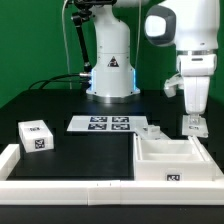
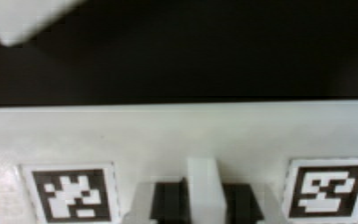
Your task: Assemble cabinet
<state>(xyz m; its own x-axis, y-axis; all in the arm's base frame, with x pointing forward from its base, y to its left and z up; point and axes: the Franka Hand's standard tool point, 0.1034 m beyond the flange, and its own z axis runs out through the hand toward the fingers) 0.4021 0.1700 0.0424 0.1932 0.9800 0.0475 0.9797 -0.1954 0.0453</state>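
The cabinet (image 1: 170, 152) is the large white open box at the exterior view's right, with a tag on its front face. My gripper (image 1: 191, 128) hangs straight down behind its far right corner. In the wrist view, the gripper (image 2: 204, 200) has its dark pads (image 2: 167, 200) pressed on both sides of the thin white upright handle of a loose plate, with a black-and-white tag on either side. The gripper is shut on that handle. A smaller white tagged block (image 1: 35, 135) lies apart at the exterior view's left.
The marker board (image 1: 105, 123) lies flat on the black table in front of the robot base (image 1: 110, 75). A long low white border rail (image 1: 70, 185) runs along the front and left edges of the table.
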